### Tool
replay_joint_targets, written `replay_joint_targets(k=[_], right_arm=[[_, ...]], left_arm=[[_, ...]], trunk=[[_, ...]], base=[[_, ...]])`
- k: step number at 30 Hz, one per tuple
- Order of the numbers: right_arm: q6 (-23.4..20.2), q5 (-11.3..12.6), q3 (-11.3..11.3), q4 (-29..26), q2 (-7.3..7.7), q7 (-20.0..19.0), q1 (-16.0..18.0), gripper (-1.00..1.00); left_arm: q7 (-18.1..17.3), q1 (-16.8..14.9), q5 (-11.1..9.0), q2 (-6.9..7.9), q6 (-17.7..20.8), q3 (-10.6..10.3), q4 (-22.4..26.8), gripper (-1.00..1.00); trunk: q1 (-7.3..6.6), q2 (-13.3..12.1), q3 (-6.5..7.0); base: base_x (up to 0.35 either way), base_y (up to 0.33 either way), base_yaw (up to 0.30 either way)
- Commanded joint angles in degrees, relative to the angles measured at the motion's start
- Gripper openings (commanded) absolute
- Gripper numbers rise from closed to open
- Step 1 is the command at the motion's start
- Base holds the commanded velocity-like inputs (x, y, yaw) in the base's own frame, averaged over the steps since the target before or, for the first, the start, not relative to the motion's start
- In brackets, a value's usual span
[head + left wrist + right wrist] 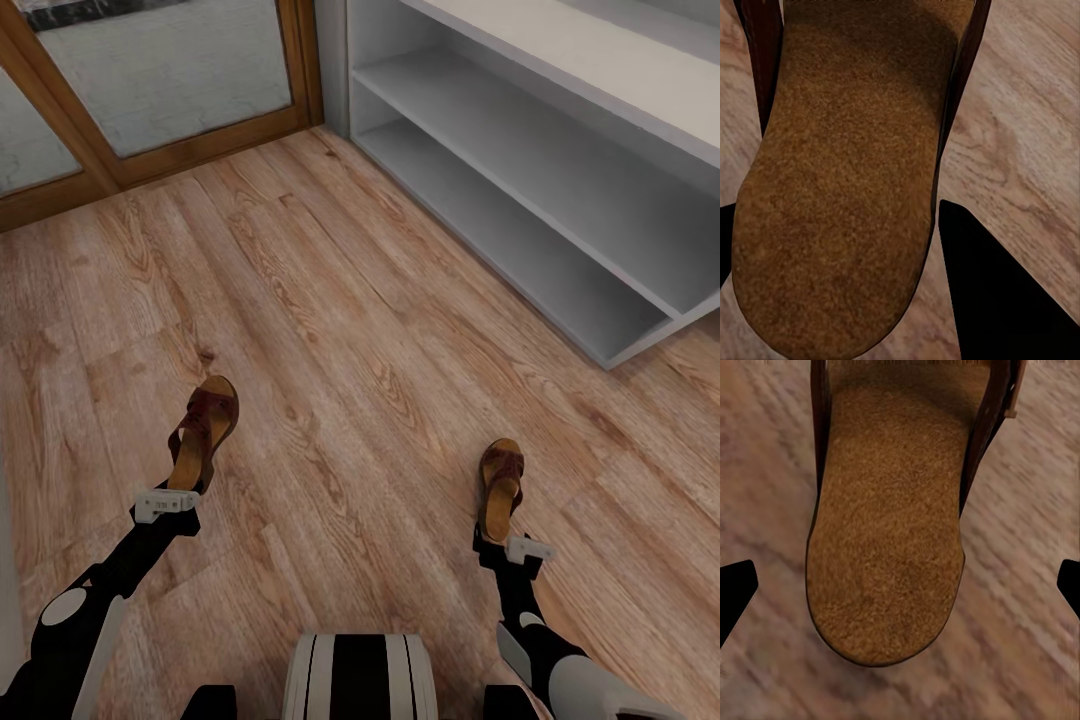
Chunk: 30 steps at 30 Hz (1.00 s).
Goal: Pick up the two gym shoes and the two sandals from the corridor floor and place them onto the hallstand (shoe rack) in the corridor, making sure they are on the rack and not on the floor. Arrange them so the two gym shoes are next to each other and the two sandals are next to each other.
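On the floor (330, 330) before the rack (560, 190), the left (168, 503) gripper's fingers have closed in on the left sandal's heel, and the open right gripper straddles the right sandal's heel.

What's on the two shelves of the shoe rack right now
Nothing shows on the visible parts of the rack's two tiers; their far right ends lie outside the head view. Both sandals, left and right, lie on the floor.

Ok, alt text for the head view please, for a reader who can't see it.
Two brown sandals lie apart on the wood floor, the left tool at the heel of one, the right tool at the other. The empty white rack stands ahead right.
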<state>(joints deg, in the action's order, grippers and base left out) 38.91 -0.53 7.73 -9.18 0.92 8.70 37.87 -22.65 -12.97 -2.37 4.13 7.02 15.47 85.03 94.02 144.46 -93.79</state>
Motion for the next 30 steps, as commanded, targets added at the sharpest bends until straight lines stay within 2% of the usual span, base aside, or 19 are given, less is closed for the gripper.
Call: replay_joint_targets(k=[1, 30], right_arm=[[-0.01, 0.00, 0.00, -0.01, -0.01, 0.00, 0.04, 1.00], [-0.30, 0.00, 0.00, -0.13, -0.06, 0.00, 0.60, 1.00]], left_arm=[[-0.02, 0.01, 0.18, 0.00, -0.08, 0.00, -0.01, -1.00], [-0.04, -0.02, 0.18, 0.01, -0.08, 0.00, -0.05, -1.00]], trunk=[[0.00, 0.00, 0.00], [0.00, 0.00, 0.00]], base=[[0.000, 0.000, 0.000], [0.000, 0.000, 0.000]])
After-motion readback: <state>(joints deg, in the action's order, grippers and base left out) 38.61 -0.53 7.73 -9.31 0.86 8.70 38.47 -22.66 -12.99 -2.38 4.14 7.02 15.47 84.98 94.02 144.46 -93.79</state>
